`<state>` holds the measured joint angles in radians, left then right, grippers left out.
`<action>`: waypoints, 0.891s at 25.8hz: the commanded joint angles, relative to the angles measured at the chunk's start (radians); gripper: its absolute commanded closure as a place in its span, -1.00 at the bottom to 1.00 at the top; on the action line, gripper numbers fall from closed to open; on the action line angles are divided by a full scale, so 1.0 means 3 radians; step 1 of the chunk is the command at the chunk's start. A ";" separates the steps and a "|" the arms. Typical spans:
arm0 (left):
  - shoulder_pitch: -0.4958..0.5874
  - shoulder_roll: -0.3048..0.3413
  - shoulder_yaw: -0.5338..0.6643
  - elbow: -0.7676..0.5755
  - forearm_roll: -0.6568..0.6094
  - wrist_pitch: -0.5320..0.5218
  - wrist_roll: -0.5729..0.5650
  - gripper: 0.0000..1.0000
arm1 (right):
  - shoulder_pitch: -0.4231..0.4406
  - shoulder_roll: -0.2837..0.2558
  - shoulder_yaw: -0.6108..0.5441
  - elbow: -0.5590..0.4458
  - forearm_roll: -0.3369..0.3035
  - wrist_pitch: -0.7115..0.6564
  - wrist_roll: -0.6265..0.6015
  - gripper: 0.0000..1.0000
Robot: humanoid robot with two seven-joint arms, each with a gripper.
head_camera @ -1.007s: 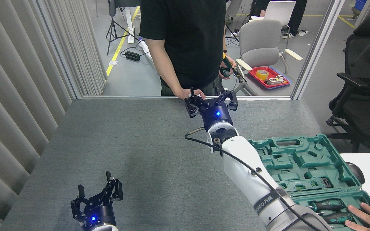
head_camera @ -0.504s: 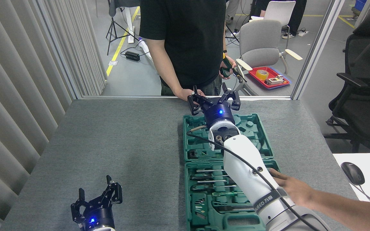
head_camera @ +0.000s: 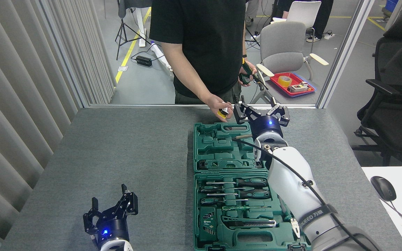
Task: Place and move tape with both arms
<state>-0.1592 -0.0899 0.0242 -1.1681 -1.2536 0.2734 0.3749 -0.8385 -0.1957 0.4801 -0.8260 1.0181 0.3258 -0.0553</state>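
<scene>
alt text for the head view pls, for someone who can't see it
An open green plastic tool case holding screwdrivers lies on a grey felt-covered table, with the robot's white right arm stretched over it and its open black right gripper near a person's hand holding a small yellow and black object. The open black left gripper hovers low at the near left.
</scene>
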 commanded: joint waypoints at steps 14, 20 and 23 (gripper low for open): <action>-0.0344 0.0116 -0.0132 0.0002 -0.0500 -0.0032 -0.0007 -0.98 | -0.0805 -0.0314 0.0205 0.0764 -0.0172 -0.0212 0.2843 -1.00; -0.0334 -0.0063 0.0134 0.0013 -0.0311 -0.0681 -0.0002 -0.98 | -0.0692 -0.0314 0.0205 0.0902 -0.0182 -0.0033 0.2874 -0.94; -0.0349 0.0013 0.0144 0.0171 -0.0229 -0.0784 0.0034 -0.98 | -0.0687 -0.0294 0.0194 0.1040 -0.0182 0.0116 0.2874 -0.95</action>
<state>-0.2597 -0.0970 0.0507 -1.1521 -1.3458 0.0763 0.3746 -1.0506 -0.2882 0.5406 -0.5486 0.9638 0.3240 0.8012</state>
